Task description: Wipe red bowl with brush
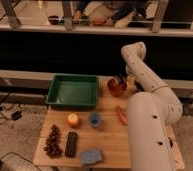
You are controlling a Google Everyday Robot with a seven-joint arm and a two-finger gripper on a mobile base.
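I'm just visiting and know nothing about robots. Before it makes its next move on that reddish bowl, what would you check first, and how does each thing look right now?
1. Red bowl upright on the table: ok.
2. Tool at the bowl: ok, it sits at the bowl's far rim.
3. Brush in the tool: cannot tell, that spot is too dark.
4. Brush touching the bowl's inside: cannot tell.
5. Green tray apart from the bowl: ok, a gap shows on the bowl's left.
6. Carrot out of the way: ok, it lies nearer the camera than the bowl.
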